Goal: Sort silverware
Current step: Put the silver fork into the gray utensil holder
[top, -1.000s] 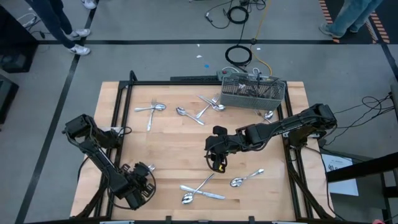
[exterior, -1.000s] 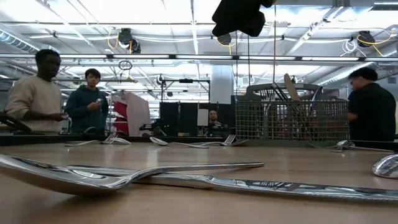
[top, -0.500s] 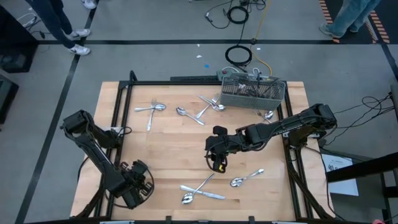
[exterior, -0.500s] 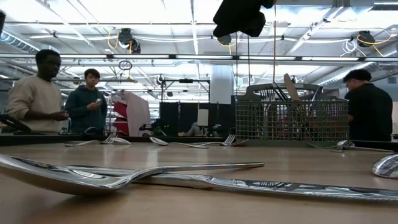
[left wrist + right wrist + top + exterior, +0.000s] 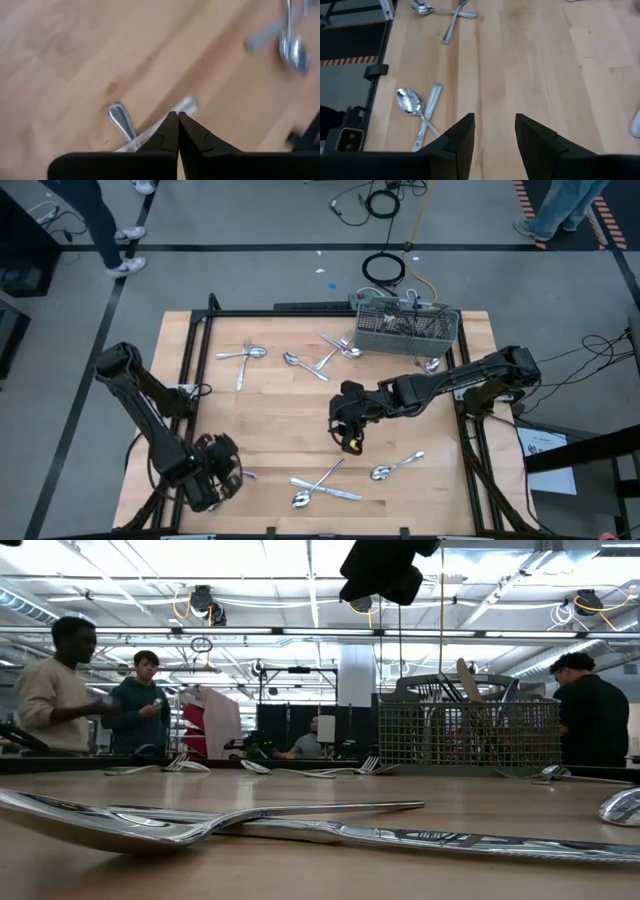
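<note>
My right pincer [image 5: 346, 442] hangs above the middle of the table [image 5: 270, 410], its two fingers spread with bare wood between them and nothing held. I judge it is poised high so that it can pick its next piece.

My left pincer [image 5: 212, 472] is at the near left corner, low over the wood. Its fingers [image 5: 170, 131] are pressed together; a slender metal piece [image 5: 120, 120] lies just under the tips, but I cannot tell whether it is pinched.

The silverware lies in scattered groups:
- a crossed set [image 5: 322, 485] near the front edge,
- a single spoon to its right,
- a fork and spoon [image 5: 245, 356] at far left,
- more pieces [image 5: 322, 358] beside the wire basket [image 5: 407, 328].

The basket stands at the far edge and already holds some pieces upright. By my judgement most of the sorting remains.
</note>
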You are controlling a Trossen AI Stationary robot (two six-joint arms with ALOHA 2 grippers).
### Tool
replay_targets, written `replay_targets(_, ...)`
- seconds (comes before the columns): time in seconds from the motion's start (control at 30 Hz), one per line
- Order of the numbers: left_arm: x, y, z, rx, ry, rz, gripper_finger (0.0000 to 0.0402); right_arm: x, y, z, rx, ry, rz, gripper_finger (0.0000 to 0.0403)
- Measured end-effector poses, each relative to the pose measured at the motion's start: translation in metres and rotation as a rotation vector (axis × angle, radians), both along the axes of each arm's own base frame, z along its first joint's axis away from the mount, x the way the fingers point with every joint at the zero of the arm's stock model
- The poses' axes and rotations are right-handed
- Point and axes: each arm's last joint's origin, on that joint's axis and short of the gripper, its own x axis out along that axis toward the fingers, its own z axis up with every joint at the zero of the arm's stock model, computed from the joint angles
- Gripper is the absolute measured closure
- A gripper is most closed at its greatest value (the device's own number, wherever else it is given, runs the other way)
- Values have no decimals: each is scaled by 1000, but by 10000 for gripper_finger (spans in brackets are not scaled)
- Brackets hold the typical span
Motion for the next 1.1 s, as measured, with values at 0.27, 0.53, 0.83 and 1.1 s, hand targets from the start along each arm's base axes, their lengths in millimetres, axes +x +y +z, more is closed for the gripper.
replay_targets(0.27, 5, -9, -24, 154, 151, -378, 341, 0, 0, 0, 6, 1, 7, 271)
replay_targets(0.53, 2, -11, -54, 175, 371, -525, 248, 0, 1, 0, 15, 3, 1, 271)
replay_targets(0.83, 0, -7, -56, 236, 419, -670, 236, 0, 1, 0, 24, 5, -5, 271)
replay_targets(1.1, -3, -3, -63, 243, 446, -747, 236, -1, 1, -1, 23, 13, -5, 271)
